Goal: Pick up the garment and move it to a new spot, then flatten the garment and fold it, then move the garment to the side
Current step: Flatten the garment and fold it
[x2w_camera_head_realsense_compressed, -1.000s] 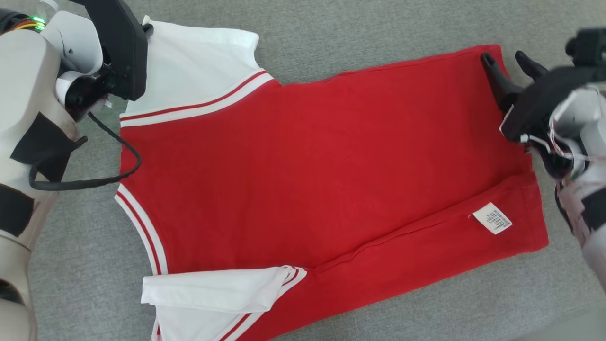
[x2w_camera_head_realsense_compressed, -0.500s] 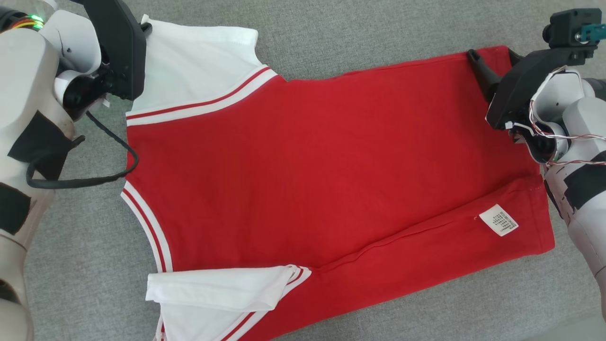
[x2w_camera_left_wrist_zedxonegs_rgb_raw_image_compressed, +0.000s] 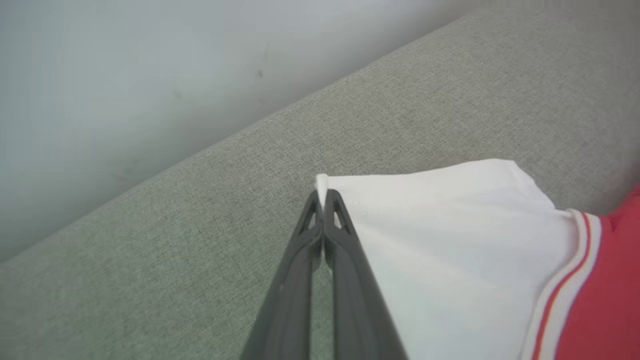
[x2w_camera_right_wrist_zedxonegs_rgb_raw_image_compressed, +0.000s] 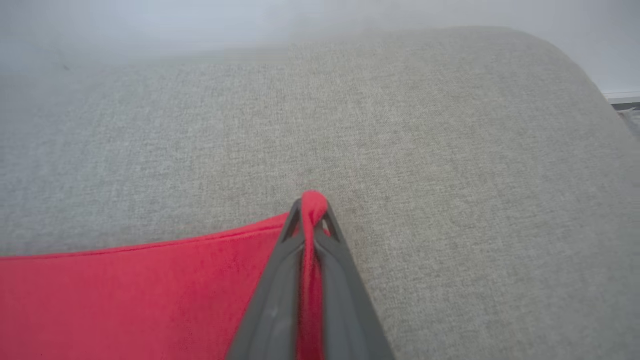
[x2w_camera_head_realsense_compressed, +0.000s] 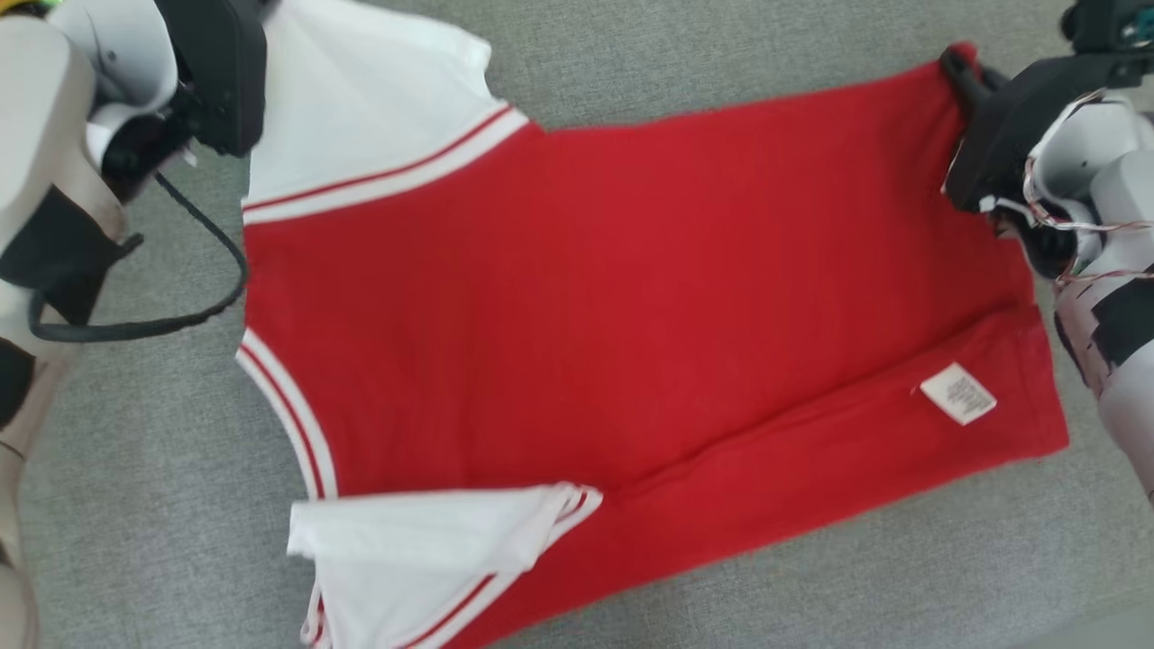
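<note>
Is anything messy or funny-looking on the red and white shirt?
Yes. The shirt lies mostly flat, but its near white sleeve is folded over on itself, unlike the far sleeve, which is spread out. A strip along the near edge is also turned over, so the care label shows.

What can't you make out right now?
- Care label print: head view, too small, blurred.
- Near white sleeve: head view, cut off by bottom edge.
- Left hand: fingertips cut off in head view by top edge.
- Garment underside: every view, hidden by its top layer.
</note>
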